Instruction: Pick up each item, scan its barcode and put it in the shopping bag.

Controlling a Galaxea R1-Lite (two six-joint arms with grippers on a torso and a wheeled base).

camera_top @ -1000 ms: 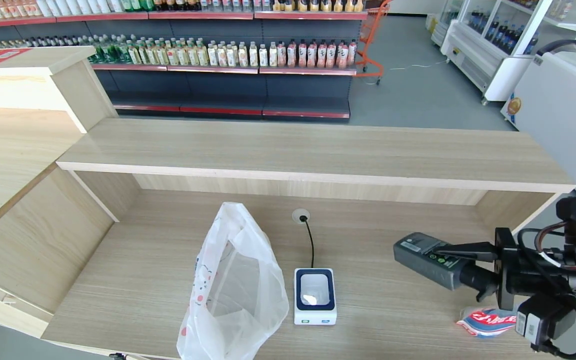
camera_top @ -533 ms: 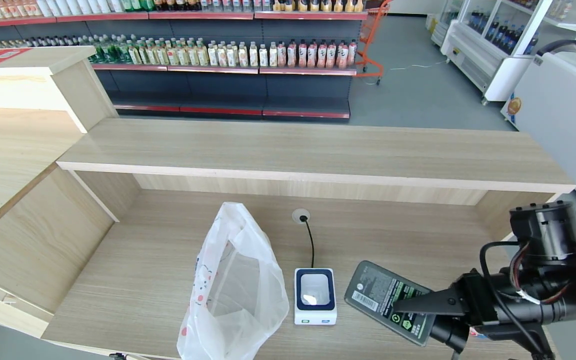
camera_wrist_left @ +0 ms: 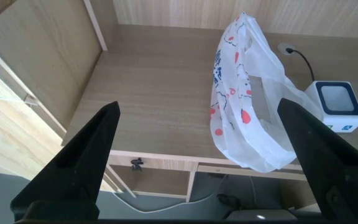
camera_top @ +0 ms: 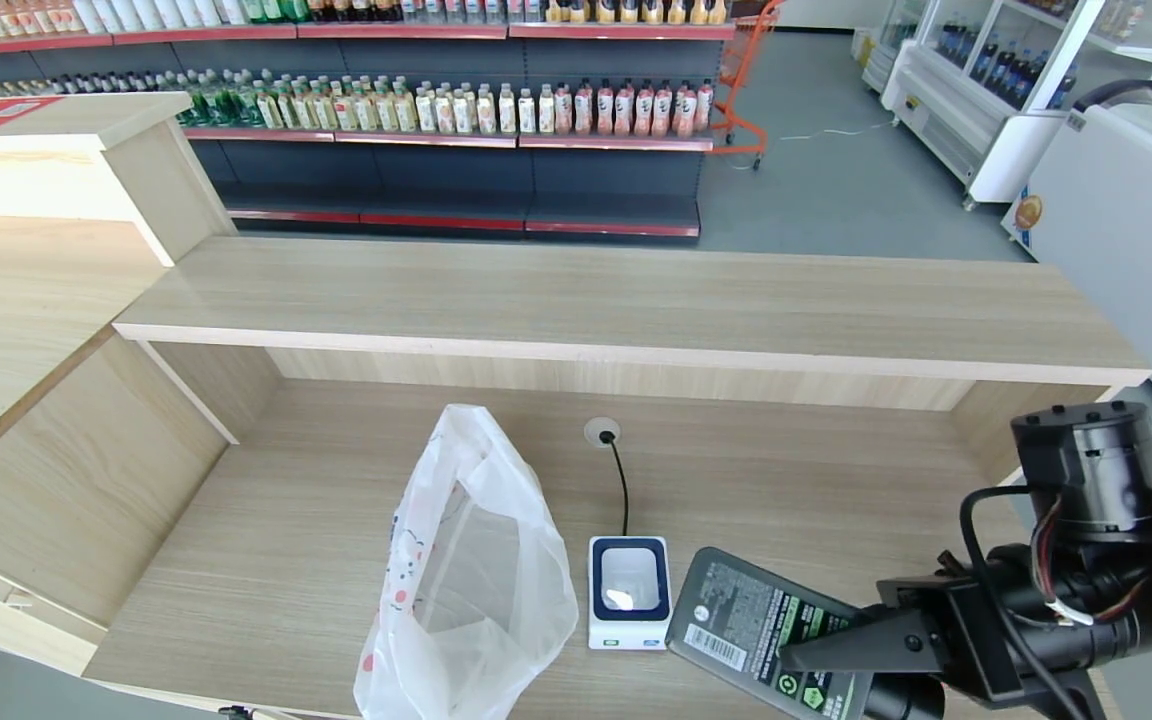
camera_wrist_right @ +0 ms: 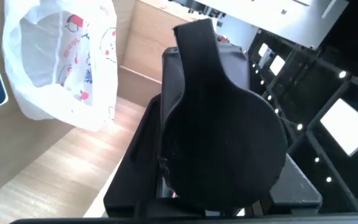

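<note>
Progress on this item looks about halfway. The right gripper (camera_top: 804,664) is pinching a flat dark grey bottle by one end and holds it off the worktop (camera_top: 276,560) near the front edge. The bottle's free end is just beside the right side of the barcode scanner (camera_top: 629,590).

The bottle is picked up, but I judge that the scan is not yet made. Its printed label and barcode (camera_top: 716,647) face upward, away from the scanner's glass window, which also faces up. It would need turning over and carrying above the window.

The white plastic shopping bag (camera_top: 476,570), dotted with red, stands open close to the scanner's left side at the front edge. It looks empty as far as its thin walls let one tell, so bagging is also left to do.

The left gripper (camera_wrist_left: 197,106) hangs with its fingers spread wide and nothing between them, out in front of the worktop.
</note>
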